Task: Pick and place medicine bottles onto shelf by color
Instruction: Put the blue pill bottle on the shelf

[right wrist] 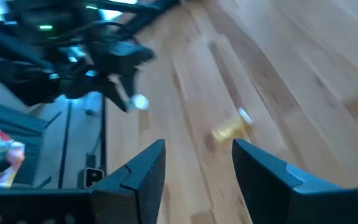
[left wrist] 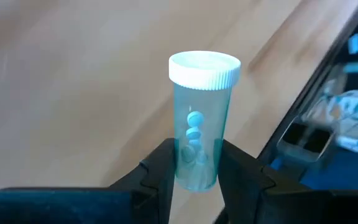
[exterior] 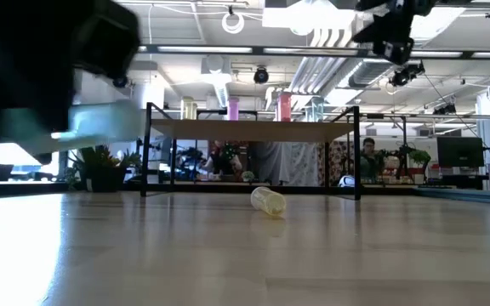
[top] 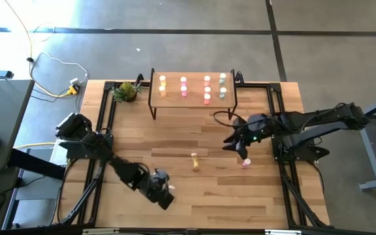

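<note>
My left gripper [left wrist: 199, 180] is shut on a pale green medicine bottle [left wrist: 201, 118] with a white cap, above the near-left part of the table [top: 165, 192]. My right gripper [right wrist: 197, 165] is open and hovers above the table's right side [top: 240, 145]. It is just far of an upright pink bottle [top: 245, 163]. A yellow bottle [top: 194, 160] lies on its side mid-table and also shows ahead of the right fingers [right wrist: 232, 127]. Several bottles stand on the shelf [top: 193, 98] at the far edge. My left gripper pinches the green bottle's lower body [left wrist: 194, 171] between its two fingers [left wrist: 163, 171]. The capped end [left wrist: 204, 67] points out sideways, across the fingers. The bottle is lifted clear of the table [exterior: 100, 127].
A green-yellow pineapple-like object [top: 126, 91] sits at the far left corner beside the shelf. Black frame rails [top: 103, 130] run along both table sides. Open wood lies between the yellow bottle and the shelf. Room and desks show beyond the table in the low view.
</note>
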`<state>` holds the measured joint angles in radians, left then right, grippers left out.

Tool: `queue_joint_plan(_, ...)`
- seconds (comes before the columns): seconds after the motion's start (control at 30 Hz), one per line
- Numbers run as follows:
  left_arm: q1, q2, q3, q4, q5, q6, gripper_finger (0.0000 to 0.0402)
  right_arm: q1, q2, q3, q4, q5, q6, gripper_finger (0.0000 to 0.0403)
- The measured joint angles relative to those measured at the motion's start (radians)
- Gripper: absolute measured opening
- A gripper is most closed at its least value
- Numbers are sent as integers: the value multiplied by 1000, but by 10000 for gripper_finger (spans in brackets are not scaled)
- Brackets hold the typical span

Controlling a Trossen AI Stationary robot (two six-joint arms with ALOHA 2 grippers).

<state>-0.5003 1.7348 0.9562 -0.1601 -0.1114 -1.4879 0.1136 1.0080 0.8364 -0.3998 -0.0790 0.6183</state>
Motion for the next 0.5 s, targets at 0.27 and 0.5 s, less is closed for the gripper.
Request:
queue_joint_plan(0.27, 156, -1, 0, 201, -128, 265, 95, -77, 0, 0, 183, -125, -212, 177)
queue_joint_plan(0.5, 291, -2, 0, 423, -165, 524, 95, -138, 0, 0, 368, -125, -261, 177)
